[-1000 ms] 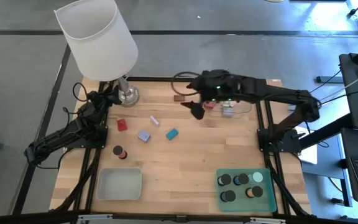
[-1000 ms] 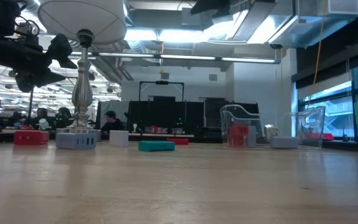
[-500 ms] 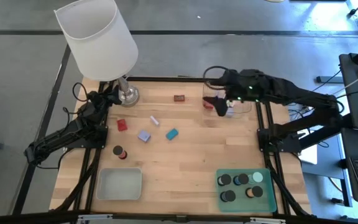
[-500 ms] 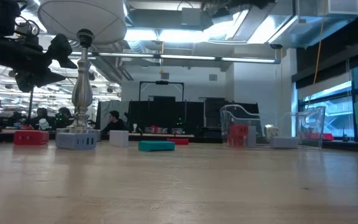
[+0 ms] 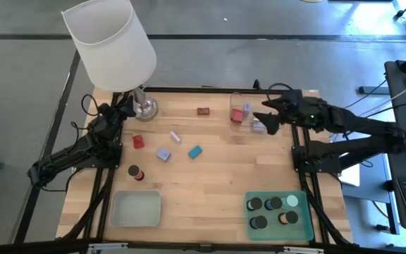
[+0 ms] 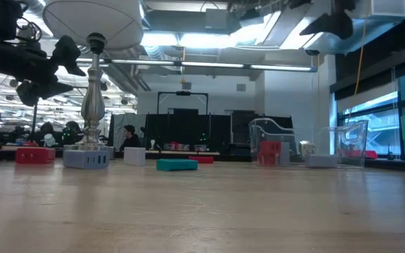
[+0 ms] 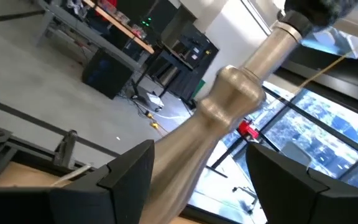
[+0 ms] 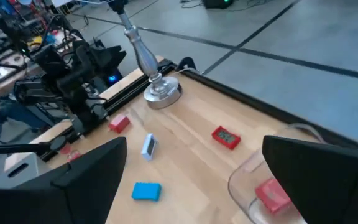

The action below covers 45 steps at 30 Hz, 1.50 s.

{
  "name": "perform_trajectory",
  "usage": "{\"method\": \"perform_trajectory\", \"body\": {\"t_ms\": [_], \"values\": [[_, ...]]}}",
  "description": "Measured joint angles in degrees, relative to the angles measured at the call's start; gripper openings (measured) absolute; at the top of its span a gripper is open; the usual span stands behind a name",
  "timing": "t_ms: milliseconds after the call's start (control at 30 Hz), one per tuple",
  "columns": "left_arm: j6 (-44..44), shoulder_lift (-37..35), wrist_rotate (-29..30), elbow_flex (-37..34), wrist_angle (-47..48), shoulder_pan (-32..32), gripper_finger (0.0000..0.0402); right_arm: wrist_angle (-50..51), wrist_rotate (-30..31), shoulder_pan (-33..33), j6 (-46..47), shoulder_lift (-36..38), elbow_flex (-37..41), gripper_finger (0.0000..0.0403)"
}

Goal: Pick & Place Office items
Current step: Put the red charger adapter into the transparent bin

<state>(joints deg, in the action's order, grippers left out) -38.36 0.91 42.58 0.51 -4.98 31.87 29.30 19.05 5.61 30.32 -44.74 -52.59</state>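
Office items, scattered on a light wooden table (image 5: 210, 183), listed from the left side across. A short red cylinder with a dark top (image 5: 134, 171) stands nearest the left edge, just above a grey tray (image 5: 135, 209). A red block (image 5: 138, 142) lies below the lamp base (image 5: 145, 108); the lamp's white shade (image 5: 108, 44) overhangs the table's far left corner. Next come a lilac-blue block (image 5: 163, 154), a small pale bit (image 5: 175, 136) lying at a slant, and a teal block (image 5: 194, 152), all well apart from one another. A small dark-red flat piece (image 5: 203, 111) lies alone near the far edge. A clear tray (image 5: 235, 99) stands to its right, holding a red block (image 5: 237, 115) and a pale piece (image 5: 258, 126). At the near right, a green tray (image 5: 304, 226) holds five short dark cylinders (image 5: 256, 204), their tops dark, orange or pale. Left gripper (image 7: 191, 180): parked at the lamp's metal stem (image 7: 229, 118), fingers part open with the stem between them; contact cannot be told. Right gripper (image 5: 270, 115): raised at the right side of the clear tray, fingers spread wide apart, holding nothing; its wrist view looks over the clear tray's rim toward the lamp base and the loose pieces.
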Motion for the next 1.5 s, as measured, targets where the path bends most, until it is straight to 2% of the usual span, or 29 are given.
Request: {"method": "perform_trajectory", "body": {"t_ms": [67,100,267,333,467,667,867,1100,1200,1300,1400,1500], "values": [[0.0,0.0,-0.6,0.0,-0.2,0.0,0.0251,-0.1,0.0,0.0,0.6,2.0,2.1,0.0378],[0.0,0.0,-3.0,0.0,-1.1,0.0,0.0251,-0.6,0.0,0.0,0.8,2.9,3.1,0.0378],[1.1,0.0,-25.9,0.2,-11.9,-1.3,0.0251,-5.7,0.0,0.0,2.3,6.1,7.0,0.0378],[1.4,0.4,-29.6,1.5,-15.0,-3.1,0.0251,-8.0,0.0,0.0,2.0,6.4,8.0,0.0378],[3.2,3.4,-30.6,5.9,-16.0,-8.6,0.0251,-8.3,0.0,0.0,1.0,6.5,8.3,0.0378],[3.1,16.8,-28.9,12.1,-16.1,-19.3,0.0251,-8.3,-0.2,0.0,0.7,6.5,8.3,0.0378],[3.2,34.5,-22.8,17.2,-15.8,-29.0,0.0251,-8.3,-0.2,0.0,0.7,6.5,8.3,0.0378],[0.1,48.8,-7.2,22.5,-12.6,-37.3,0.0251,-8.1,-0.7,0.0,-0.5,6.5,8.3,0.0378],[-5.3,54.3,-2.2,27.0,-5.6,-41.0,0.0251,-7.6,-0.7,0.0,-1.0,6.5,8.3,0.0378],[-10.3,60.1,1.3,33.4,5.4,-44.2,0.0251,-7.0,-0.7,0.0,-1.2,6.5,8.3,0.0378],[-16.3,66.0,3.4,41.4,20.8,-46.1,0.0251,-6.5,-0.7,0.0,-2.3,6.5,8.3,0.0378],[-26.1,71.4,2.6,49.2,39.1,-46.3,0.0251,-6.3,-0.7,0.0,-3.4,6.5,8.3,0.0378]]}}
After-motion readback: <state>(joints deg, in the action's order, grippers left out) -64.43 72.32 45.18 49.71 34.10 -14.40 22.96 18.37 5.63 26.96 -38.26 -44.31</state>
